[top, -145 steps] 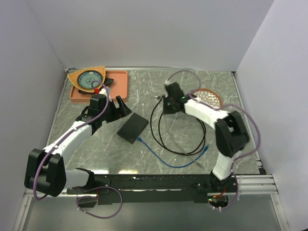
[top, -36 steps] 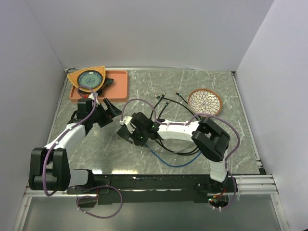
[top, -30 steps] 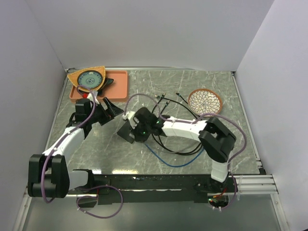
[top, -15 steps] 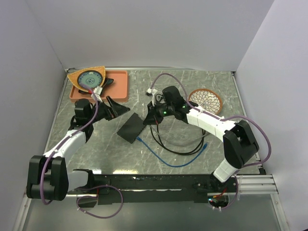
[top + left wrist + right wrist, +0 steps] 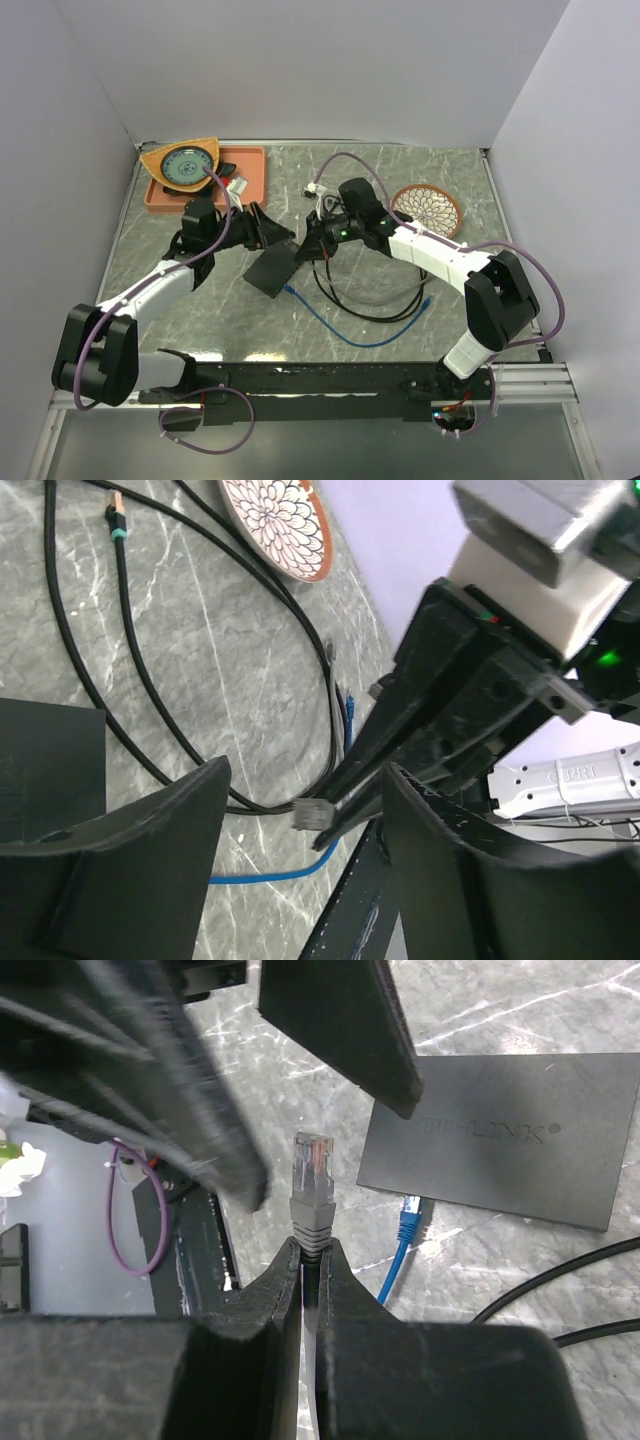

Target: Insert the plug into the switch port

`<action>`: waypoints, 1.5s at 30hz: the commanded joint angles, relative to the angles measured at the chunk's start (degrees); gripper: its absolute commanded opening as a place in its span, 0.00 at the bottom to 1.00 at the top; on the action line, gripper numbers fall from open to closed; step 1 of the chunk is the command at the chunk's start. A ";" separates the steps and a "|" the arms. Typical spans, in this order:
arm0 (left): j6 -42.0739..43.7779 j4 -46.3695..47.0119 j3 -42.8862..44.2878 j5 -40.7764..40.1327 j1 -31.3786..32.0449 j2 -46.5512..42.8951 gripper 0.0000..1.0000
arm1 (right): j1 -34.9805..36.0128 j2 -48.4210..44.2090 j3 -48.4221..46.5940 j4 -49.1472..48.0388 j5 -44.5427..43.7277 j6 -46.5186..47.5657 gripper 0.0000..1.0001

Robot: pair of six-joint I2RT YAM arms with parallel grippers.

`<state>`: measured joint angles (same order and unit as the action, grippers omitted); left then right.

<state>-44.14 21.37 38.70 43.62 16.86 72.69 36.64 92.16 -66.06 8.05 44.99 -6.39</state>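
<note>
Right gripper (image 5: pixel 309 1248) clenched on the grey boot of the plug (image 5: pixel 311 1182), with the clear connector end free and pointing to 12 o'clock in the right wrist view; left gripper (image 5: pixel 305 775) closing, its two fingers (image 5: pixel 335 1015) standing apart on either side of the plug and touching nothing that can be seen; switch (image 5: pixel 272 268) lies flat on the table (image 5: pixel 400 170), at about 8 o'clock from the plug in the overhead view and just beside it; the switch port itself cannot be made out; judged from where the blue cable (image 5: pixel 407 1215) meets the box, the port row runs along the long edge facing 5 o'clock overhead. Assessment: the plug is carried but not yet presented to the row; its nose is not turned toward that edge. Hazards: the left fingers crowd the plug, so a closing or advancing move may strike the right fingertips or knock the connector askew in its grasp; the hold is on the boot only, so the connector may pivot under push; the switch appears unrestrained and may slide if pressed without bracing; loops of black cable (image 5: pixel 560 1275) lie near the box and may drag or snag; latch orientation relative to the port cannot be told, and a reversed plug would jam.
</note>
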 commanded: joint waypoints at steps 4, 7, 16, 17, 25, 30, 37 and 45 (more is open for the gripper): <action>2.13 0.17 2.61 -0.28 0.89 0.62 0.65 | -1.22 -3.39 0.32 -4.45 2.03 -2.04 0.00; 2.22 0.43 2.70 0.24 1.07 0.88 0.51 | -1.22 -2.95 -0.21 -4.19 2.20 -2.22 0.00; 2.74 -0.97 4.01 -0.90 1.33 1.05 0.01 | -1.22 -2.95 -0.99 -2.09 -0.16 -1.08 0.00; 2.92 -1.76 4.28 -0.99 1.33 1.05 0.01 | -1.22 -2.95 -1.17 -1.47 -0.78 -0.64 0.02; 3.45 -10.72 7.96 -6.51 1.33 2.19 0.01 | 0.00 -10.50 -0.73 0.47 -18.78 1.20 0.62; 1.69 -14.86 9.82 -7.67 1.33 4.92 0.01 | 3.96 -12.09 -2.57 3.63 -30.38 5.42 0.87; -1.21 -15.38 10.61 -7.76 1.33 6.77 0.01 | 10.46 -8.05 -5.21 6.63 -42.15 9.20 0.89; -0.77 -16.53 10.87 -7.94 1.33 7.12 0.01 | 12.49 -3.83 -5.05 5.40 -42.71 9.12 0.74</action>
<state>-44.31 4.82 46.98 35.81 18.24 79.68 49.25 87.57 -69.01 14.76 4.58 2.31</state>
